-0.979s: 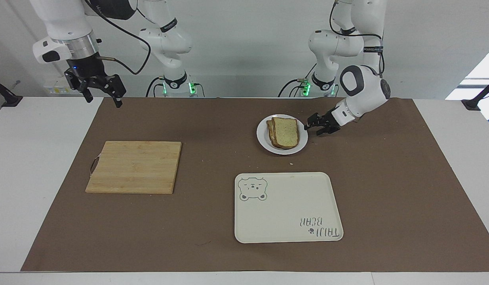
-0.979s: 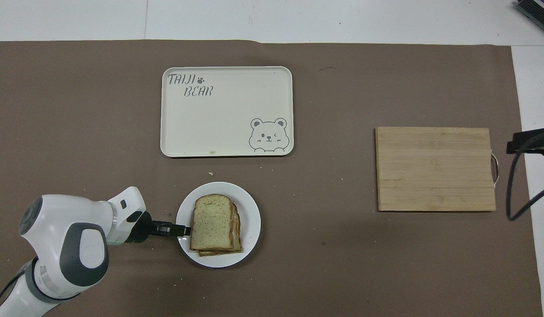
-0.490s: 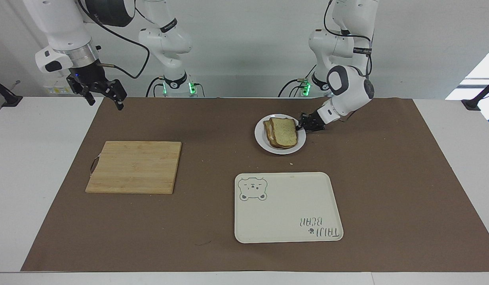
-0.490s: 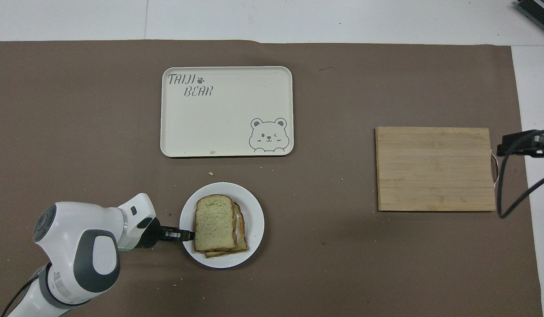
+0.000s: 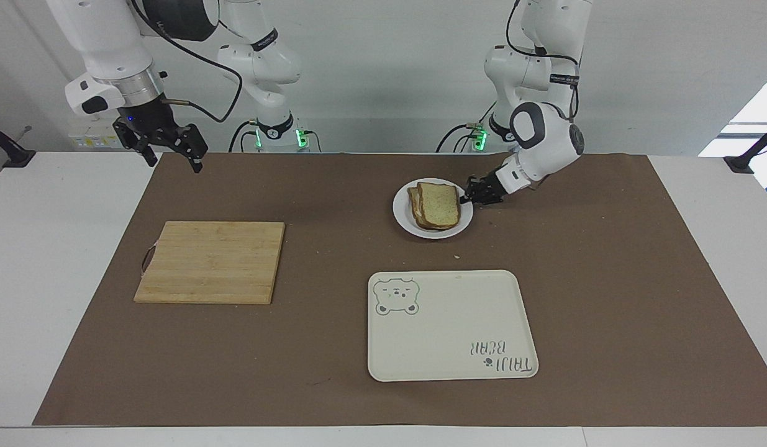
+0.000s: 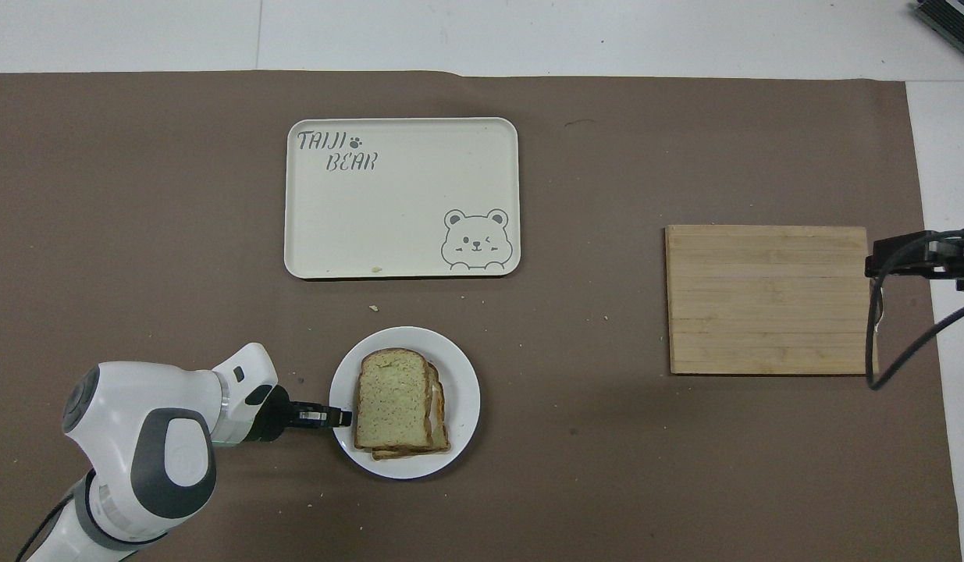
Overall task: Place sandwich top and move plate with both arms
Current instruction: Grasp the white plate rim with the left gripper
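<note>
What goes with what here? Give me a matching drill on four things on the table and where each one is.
Things:
1. bread
2. plate
3. tray
4. board

Places:
A. at the right arm's end of the table
B. farther from the robots than the plate, bare
C. stacked on the plate
D. at the tip of the left gripper

Pairs: 1-C, 2-D, 3-B, 4-A

The right gripper hangs over the board.
</note>
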Tool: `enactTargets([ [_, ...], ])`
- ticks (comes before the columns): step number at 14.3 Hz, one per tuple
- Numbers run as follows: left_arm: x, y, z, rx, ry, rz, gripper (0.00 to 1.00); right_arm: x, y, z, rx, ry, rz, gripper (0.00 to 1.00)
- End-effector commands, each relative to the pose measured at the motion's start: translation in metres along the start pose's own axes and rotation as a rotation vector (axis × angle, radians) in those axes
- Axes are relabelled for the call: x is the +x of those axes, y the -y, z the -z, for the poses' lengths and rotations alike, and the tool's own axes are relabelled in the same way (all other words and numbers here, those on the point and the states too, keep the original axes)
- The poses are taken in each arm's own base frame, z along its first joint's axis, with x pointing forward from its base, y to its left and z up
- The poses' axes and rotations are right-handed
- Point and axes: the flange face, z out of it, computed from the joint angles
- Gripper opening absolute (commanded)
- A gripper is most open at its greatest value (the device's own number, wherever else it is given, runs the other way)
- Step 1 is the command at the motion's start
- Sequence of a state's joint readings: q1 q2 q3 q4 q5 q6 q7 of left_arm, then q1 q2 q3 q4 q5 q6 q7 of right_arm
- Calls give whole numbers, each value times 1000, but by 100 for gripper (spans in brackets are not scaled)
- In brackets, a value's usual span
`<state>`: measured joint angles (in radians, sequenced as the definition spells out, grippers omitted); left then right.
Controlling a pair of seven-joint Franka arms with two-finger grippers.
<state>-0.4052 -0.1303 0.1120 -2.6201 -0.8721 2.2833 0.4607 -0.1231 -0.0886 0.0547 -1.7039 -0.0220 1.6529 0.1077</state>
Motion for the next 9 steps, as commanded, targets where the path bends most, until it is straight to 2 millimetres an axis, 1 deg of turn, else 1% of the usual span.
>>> enactTargets([
  [1, 14, 11, 11, -52, 13, 38, 0, -2, -1, 1, 18, 1, 9, 100],
  [2, 20, 17, 18, -71, 17, 56, 0, -2, -1, 1, 18, 0, 9, 100],
  [5, 33, 22, 34, -153, 24, 95, 0, -2, -1, 1, 18, 1, 9, 100],
  [6, 37, 19, 39, -179, 25, 97, 0, -2, -1, 1, 18, 1, 9, 100],
  [8, 38, 17, 39, -213, 22, 108, 0, -2, -1, 1, 18, 1, 9, 100],
  [9, 41, 17, 43, -238, 10, 119, 0, -2, -1, 1, 18, 1, 7, 100],
])
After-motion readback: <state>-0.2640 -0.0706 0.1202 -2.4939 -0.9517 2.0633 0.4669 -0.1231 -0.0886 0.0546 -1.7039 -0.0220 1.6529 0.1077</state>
